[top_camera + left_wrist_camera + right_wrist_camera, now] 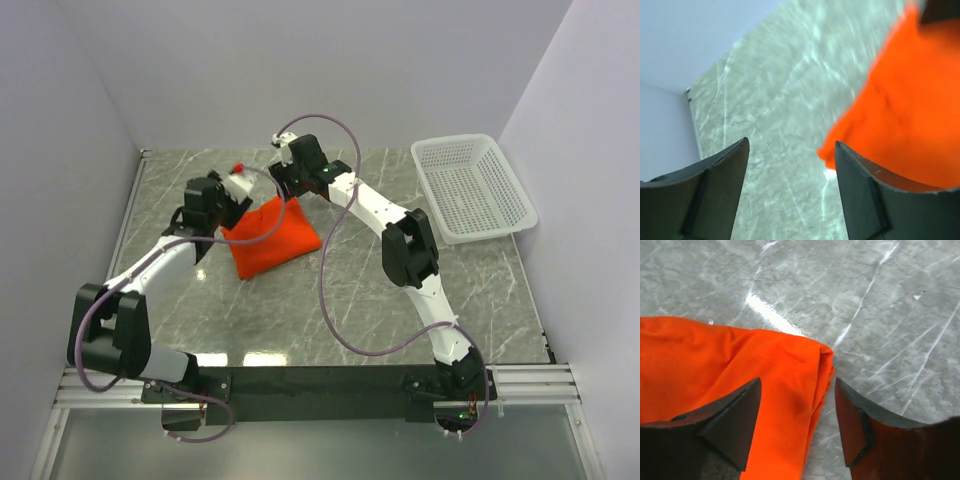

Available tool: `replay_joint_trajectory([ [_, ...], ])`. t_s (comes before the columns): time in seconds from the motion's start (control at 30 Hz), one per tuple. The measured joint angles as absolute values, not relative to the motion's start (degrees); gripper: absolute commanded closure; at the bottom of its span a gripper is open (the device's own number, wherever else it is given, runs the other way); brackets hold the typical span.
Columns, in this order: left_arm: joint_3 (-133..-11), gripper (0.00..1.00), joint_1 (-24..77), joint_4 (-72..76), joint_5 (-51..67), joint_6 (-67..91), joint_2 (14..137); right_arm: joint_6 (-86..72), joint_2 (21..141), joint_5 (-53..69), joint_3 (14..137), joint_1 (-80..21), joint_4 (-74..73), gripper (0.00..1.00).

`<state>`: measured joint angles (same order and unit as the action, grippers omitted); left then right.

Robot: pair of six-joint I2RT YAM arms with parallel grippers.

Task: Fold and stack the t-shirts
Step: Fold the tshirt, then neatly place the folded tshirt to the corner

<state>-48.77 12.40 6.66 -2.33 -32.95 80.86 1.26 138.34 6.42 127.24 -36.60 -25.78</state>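
Top external view: an orange-red shirt (270, 238) lies on the marble table (400, 310), left of centre and toward the far side. It is folded into a compact, roughly four-sided pad set askew, one corner pointing at the far wall. Its surface looks smooth, with soft creases.

In the right wrist view the shirt (740, 365) shows a rounded folded corner with several layers stacked along its edge. That corner lies under the gap of the right gripper (796, 390), whose fingers stand wide apart and clamp nothing.

In the left wrist view the left gripper (790, 150) is likewise spread, with bare table (790, 75) between the fingers. A blurred edge of the shirt (910, 100) lies beside and beyond its right finger.

From above, the left gripper (236, 192) sits at the shirt's far left corner and the right gripper (284, 190) at its far tip, so both wrists crowd that end.

A white mesh basket (472, 188) stands at the far right, well apart from the shirt. A purple cable (325, 270) loops from the right arm across the table just right of the shirt.
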Motion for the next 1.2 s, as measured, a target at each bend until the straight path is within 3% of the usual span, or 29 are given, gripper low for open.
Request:
replay_joint_trajectory([
  [0.07,-52.58,0.2,12.25,4.21,-4.08,-25.85,78.85,1.34,138.23,5.67,127.15,-36.45,-25.5,0.29],
  [0.2,-58.02,0.21,11.77,-1.56,-3.68,-12.16,75.11,5.28,137.32,13.56,127.07,-35.59,-27.09,0.35],
  [0.27,-59.51,0.28,11.42,-3.62,-1.1,-5.96,74.83,8.67,136.25,23.9,126.72,-34.52,-29.39,0.44],
  [0.37,-60.12,0.39,10.79,-6.07,4.03,2.81,77.08,11.18,133.88,35.75,123.92,-33.43,-31.31,0.69],
  [0.57,-60.12,0.49,8.21,-7.14,12.71,14.87,88.71,7.49,133.32,46.11,117.49,-32.75,-31.55,0.73],
  [0.8,-60.1,0.51,6.31,-4.21,18.74,22.39,96.77,-0.58,133.32,43.75,109.4,-32.82,-30.87,0.75],
  [1.2,-60.77,0.55,0.58,-3.9,18.57,25.21,103.77,-6.44,133.47,29.91,108.31,-32.73,-30.63,0.81],
])
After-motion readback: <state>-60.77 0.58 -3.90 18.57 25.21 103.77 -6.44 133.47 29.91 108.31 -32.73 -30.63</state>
